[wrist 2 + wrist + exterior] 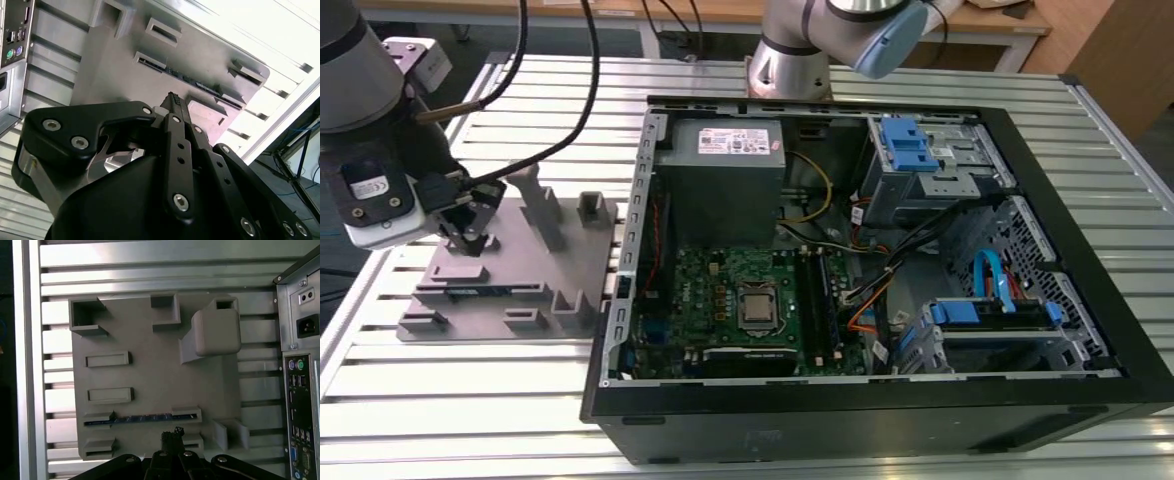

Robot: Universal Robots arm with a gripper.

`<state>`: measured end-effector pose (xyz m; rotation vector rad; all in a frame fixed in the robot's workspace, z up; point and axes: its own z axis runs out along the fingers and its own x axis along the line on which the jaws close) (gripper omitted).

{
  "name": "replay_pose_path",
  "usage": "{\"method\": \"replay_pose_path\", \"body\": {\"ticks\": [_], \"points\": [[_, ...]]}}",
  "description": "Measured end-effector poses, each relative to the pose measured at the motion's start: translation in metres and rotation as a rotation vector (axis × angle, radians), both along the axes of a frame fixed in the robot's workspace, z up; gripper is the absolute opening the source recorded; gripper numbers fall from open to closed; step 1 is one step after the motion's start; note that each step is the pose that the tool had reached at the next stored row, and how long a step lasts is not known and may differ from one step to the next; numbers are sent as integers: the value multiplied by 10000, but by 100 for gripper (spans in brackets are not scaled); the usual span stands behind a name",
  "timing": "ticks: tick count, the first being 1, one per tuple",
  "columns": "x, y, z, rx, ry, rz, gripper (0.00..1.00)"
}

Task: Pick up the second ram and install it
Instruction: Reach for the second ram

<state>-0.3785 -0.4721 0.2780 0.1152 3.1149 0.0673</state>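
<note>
The second ram (142,419) is a thin dark blue stick standing on edge in a slot of the grey holder block (150,375). It also appears in the exterior view as a dark strip (478,291) near the block's front, and in the second wrist view (186,78). My gripper (467,236) hangs over the holder at the exterior view's left, a little above the block. Its black fingertips (172,434) are together and sit just beside the ram's slot, not touching the stick. Nothing is between the fingers (172,102).
The open computer case (881,260) lies right of the holder, with the motherboard (734,295) and its memory slots (817,300) inside. Tall grey posts (540,205) rise from the holder near the gripper. Everything rests on a slatted metal table (480,400).
</note>
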Motion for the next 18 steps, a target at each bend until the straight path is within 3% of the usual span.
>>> {"method": "replay_pose_path", "body": {"ticks": [18], "points": [[-52, -22, -253, -11, 5, 12, 11]]}}
